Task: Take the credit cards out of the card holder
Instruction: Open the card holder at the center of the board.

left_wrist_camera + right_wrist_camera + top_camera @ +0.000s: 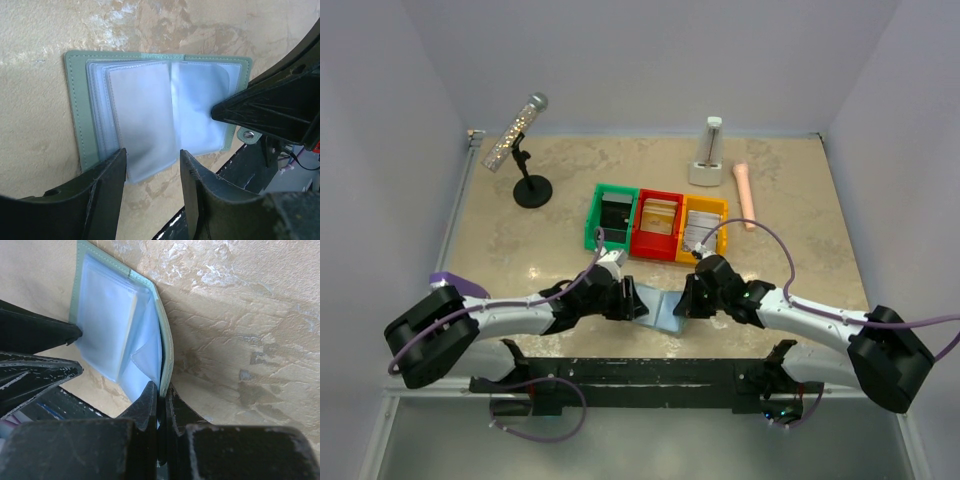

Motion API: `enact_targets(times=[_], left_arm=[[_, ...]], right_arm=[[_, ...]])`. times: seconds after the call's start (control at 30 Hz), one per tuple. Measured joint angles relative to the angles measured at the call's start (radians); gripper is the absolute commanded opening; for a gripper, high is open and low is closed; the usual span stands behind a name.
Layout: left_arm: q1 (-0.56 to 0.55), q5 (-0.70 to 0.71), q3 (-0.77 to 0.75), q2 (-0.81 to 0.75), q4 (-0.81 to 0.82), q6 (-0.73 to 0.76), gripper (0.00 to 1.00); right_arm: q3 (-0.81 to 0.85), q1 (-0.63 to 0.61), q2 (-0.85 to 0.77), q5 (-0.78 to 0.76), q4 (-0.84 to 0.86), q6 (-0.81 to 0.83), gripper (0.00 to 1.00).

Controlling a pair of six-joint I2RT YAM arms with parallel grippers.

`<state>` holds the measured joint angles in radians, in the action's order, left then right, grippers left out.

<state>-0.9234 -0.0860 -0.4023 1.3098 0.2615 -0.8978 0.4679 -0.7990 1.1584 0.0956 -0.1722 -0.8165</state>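
The card holder (77, 105) (662, 312) lies open near the table's front edge, grey-green cover down and pale blue pockets up; from above it shows between both arms. A pale sheet (142, 120) sticks out past its near edge; I cannot tell whether it is one of the credit cards or a sleeve. My left gripper (152, 167) is open, its fingers astride that sheet's near edge without pinching it. My right gripper (161, 390) is shut on the holder's green cover edge (166, 352) and holds that side tilted up. In the left wrist view one of the right gripper's dark fingers (260, 107) rests on the right panel.
Green (612, 215), red (658, 222) and yellow (705, 225) bins stand in a row behind the holder. A microphone on a black stand (525, 165) is at the back left, a white device (707, 160) and a pink object (745, 195) at the back right. A black rail (640, 375) runs along the front edge.
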Motion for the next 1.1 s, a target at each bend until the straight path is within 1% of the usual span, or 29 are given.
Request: enact_targets(times=[0.13,0.37,0.53,0.7,0.77,0.93,1.1], left_arm=[[0.0,-0.025,-0.006,0.023,0.023,0.0,0.51],[-0.001,-0.103,-0.01,0.064,0.116,0.0,0.51],[-0.001,-0.151,-0.011,0.069,0.183,0.0,0.51],[-0.002,-0.169,-0.011,0.069,0.218,0.0,0.52],[-0.002,-0.158,-0.011,0.058,0.21,0.0,0.52],[-0.002,-0.071,-0.013,-0.021,0.116,0.004,0.52],[-0.002,-0.003,-0.017,-0.028,0.022,0.003,0.51]], right_arm=[[0.004,0.0,0.0,0.0,-0.003,0.006,0.0],[0.004,0.0,0.011,0.0,-0.003,0.01,0.0],[0.004,0.0,0.013,0.002,-0.003,0.01,0.0],[0.004,0.0,0.013,0.001,-0.003,0.009,0.0],[0.004,0.0,0.013,0.001,-0.003,0.009,0.0],[0.004,0.0,0.013,0.001,-0.003,0.009,0.0],[0.004,0.0,0.013,0.001,-0.003,0.009,0.0]])
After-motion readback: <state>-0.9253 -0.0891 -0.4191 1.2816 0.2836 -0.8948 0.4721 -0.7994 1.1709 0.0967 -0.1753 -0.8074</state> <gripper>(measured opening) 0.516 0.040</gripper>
